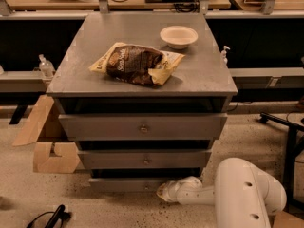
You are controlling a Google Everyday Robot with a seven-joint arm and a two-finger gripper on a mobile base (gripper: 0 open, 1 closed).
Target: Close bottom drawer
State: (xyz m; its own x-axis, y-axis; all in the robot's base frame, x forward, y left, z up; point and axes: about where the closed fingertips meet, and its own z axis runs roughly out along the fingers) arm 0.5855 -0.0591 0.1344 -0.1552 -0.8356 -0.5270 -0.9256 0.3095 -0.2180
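The bottom drawer [123, 184] is the lowest grey front of the grey cabinet [142, 80], near the floor. It looks narrower than the two fronts above it and stands slightly out from the cabinet. Its knob is visible. My gripper [164, 192] is low at the drawer front's right end, against it. The white arm [247, 194] reaches in from the lower right.
The middle drawer [145, 159] and top drawer [142, 126] have small round knobs. A chip bag [135, 64] and a white bowl [178, 36] lie on the cabinet top. A cardboard box [47, 141] stands on the left, a black frame [285, 127] on the right, and a black object [50, 218] lies on the floor.
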